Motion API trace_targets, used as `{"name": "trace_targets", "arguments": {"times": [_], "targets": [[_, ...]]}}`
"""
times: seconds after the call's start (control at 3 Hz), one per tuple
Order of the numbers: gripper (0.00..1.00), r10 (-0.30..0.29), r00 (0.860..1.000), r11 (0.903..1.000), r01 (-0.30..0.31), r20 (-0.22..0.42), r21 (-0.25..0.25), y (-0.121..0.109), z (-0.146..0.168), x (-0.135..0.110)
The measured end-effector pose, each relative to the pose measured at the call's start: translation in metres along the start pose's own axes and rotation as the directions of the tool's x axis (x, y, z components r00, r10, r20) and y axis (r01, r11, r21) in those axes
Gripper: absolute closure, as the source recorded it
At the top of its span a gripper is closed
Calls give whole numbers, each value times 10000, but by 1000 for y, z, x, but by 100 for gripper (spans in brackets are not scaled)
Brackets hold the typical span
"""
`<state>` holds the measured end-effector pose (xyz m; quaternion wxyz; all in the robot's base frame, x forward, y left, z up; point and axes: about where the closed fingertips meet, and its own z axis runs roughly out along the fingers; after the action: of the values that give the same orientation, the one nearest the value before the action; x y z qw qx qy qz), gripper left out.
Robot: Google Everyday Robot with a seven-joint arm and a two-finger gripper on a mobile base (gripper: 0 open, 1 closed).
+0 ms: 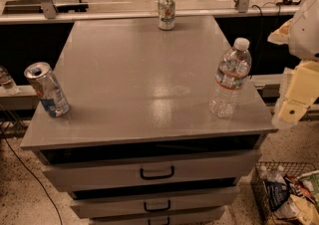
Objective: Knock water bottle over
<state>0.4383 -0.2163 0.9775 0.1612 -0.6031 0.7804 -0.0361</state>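
The water bottle (230, 77), clear ribbed plastic with a white cap and a red, white and blue label band, stands upright near the right front corner of the grey cabinet top (144, 74). My gripper (291, 104), a pale cream-coloured piece below the white arm, hangs off the right edge of the cabinet, to the right of the bottle and apart from it, about level with the bottle's upper half.
A silver-and-blue can (47, 89) stands upright at the left front edge. A green-and-white can (166, 12) stands at the back centre. Drawers with black handles (157, 173) lie below. A wire basket (286, 194) of items sits on the floor at right.
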Motion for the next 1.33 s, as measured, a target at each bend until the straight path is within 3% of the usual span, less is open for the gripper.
{"name": "trace_targets", "arguments": {"times": [0.33,0.67,1.0,1.33], "targets": [[0,0,10000,10000,0,1,2,0,0,0],[0,172,9975,9998,-181,679,121,-12,2,12],[0,459,9732,9981,-538,2253,290,-39,13,32],[0,702,9133,9975,-637,4012,-294,-47,39,29]]}}
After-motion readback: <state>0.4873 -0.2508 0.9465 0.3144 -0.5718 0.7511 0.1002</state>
